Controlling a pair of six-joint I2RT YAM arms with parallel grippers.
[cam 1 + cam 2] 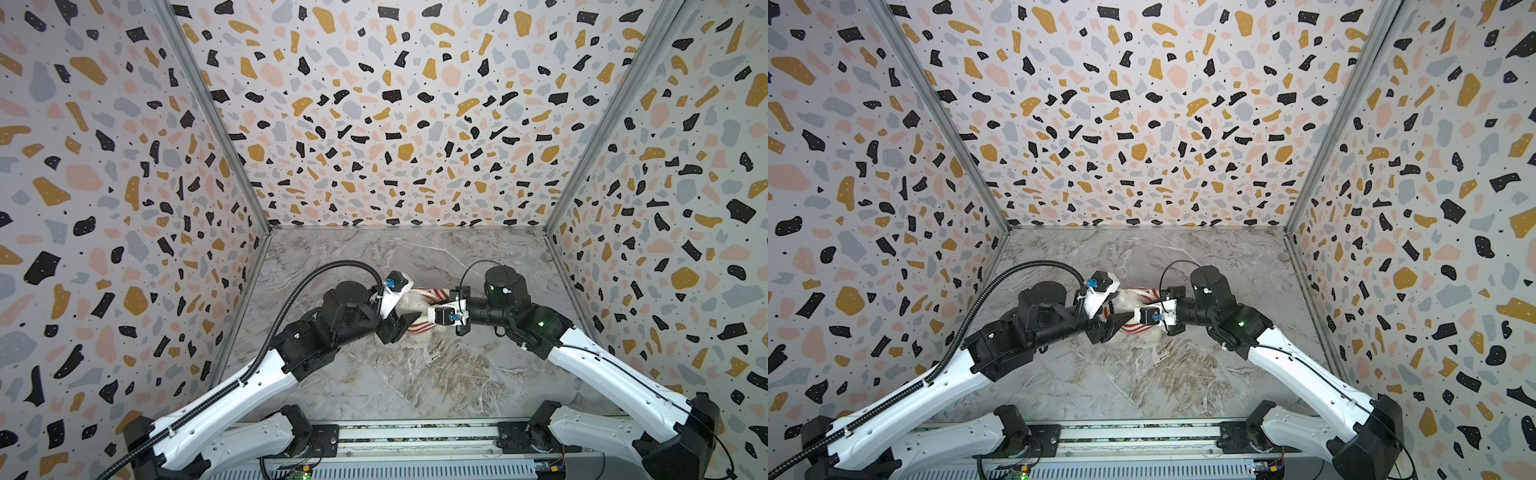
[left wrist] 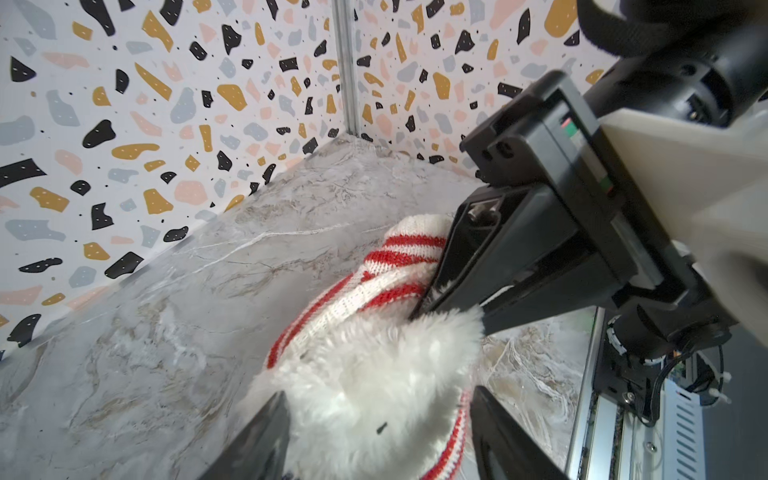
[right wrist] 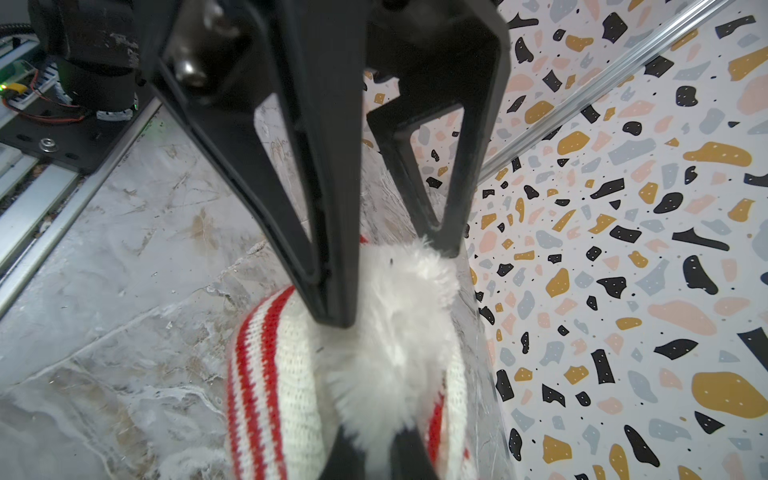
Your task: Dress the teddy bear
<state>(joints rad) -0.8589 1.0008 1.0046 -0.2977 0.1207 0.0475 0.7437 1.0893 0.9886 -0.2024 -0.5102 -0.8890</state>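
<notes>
The left gripper [image 2: 378,392] has its jaws spread wide, one finger on each side of the teddy bear [image 2: 374,365]. In the right wrist view one left fingertip presses in where fur meets knit, and the other touches the outer edge of the fur. The right gripper [image 3: 376,434] is pinched nearly together with a tuft of white fur between its tips. I cannot tell whether it has caught any knit as well. In the left wrist view its closed tips dig in at the seam between the fur and the red-and-white striped sweater [image 2: 399,257].

The sweater is bunched around the bear, and fluffy white fur bulges out of its opening. Striped folds show on both sides of the fur in the right wrist view.

In both top views the bear hangs above the marble tabletop [image 1: 415,374] around its middle, mostly hidden under the two wrists. The left arm reaches in from the near left and the right arm from the near right, and the grippers meet over the bear. Terrazzo-patterned walls [image 1: 395,124] close the table on the left, right and far sides.
</notes>
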